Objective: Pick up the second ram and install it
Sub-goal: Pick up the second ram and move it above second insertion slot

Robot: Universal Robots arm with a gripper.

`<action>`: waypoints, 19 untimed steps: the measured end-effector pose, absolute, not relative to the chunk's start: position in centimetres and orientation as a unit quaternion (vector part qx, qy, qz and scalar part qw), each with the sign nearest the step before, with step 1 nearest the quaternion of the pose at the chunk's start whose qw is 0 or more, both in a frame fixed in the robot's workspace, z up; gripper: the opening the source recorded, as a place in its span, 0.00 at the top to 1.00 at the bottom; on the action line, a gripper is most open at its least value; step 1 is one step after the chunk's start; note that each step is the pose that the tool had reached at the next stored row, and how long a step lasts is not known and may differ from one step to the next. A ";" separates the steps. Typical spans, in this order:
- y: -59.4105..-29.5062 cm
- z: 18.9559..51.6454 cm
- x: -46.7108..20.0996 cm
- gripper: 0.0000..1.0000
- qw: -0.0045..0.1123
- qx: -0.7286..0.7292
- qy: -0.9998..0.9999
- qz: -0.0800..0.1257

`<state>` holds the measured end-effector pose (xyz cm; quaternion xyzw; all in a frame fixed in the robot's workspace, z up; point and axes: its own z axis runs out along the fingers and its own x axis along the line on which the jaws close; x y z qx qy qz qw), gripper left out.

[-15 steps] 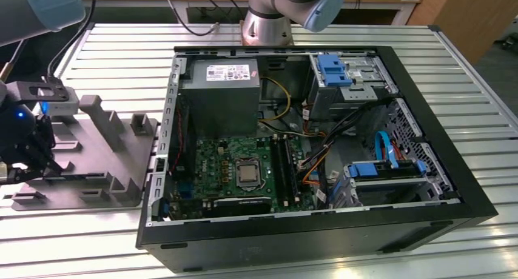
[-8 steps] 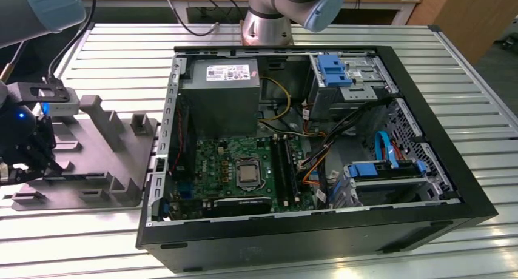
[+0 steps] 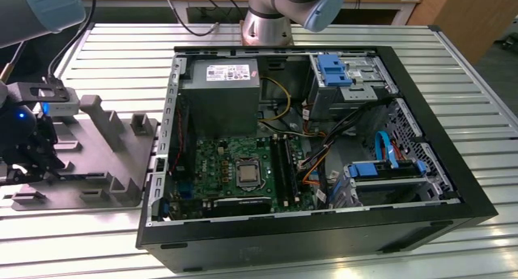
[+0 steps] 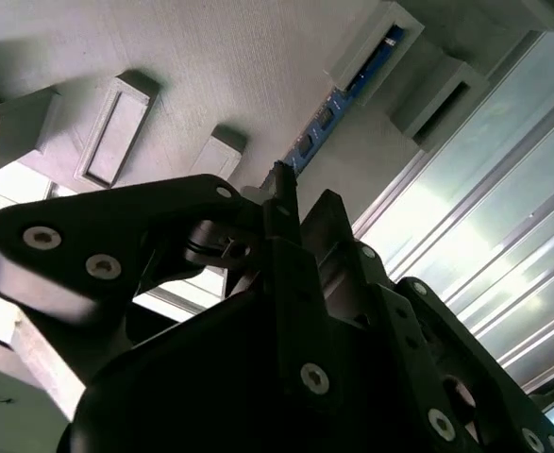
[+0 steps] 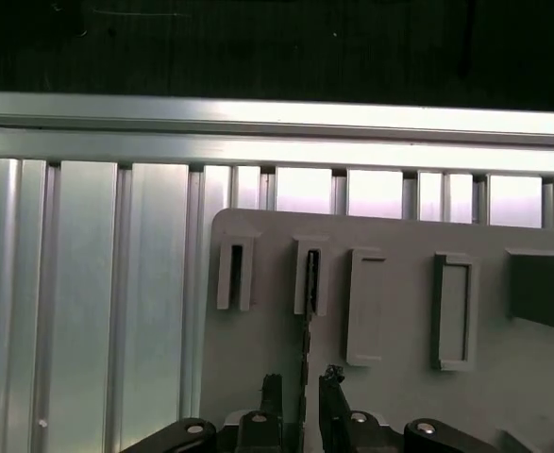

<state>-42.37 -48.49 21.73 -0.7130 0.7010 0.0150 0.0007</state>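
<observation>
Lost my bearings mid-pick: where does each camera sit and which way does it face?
Exterior view: off the arm, looking down on the computer case and the grey fixture plate; the arm shows.
First wrist view: on the wrist, looking past the gripper onto the plate, the second ram edge-on.
Second wrist view: on the wrist, behind the gripper, looking along it towards the ram.
Both wrist views share gripper, ram, plate.

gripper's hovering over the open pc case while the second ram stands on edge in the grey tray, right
Not quite. In the first wrist view the gripper is over the grey tray, which lies beside the open pc case, not over the case. The second ram does stand on edge in that tray.
</observation>
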 end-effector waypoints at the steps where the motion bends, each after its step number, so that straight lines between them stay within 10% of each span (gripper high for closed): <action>1: -48.5 21.7 -42.4 0.71 0.003 -0.713 0.701 0.015; 19: -48.5 20.6 -43.1 0.71 0.011 -0.714 0.700 0.014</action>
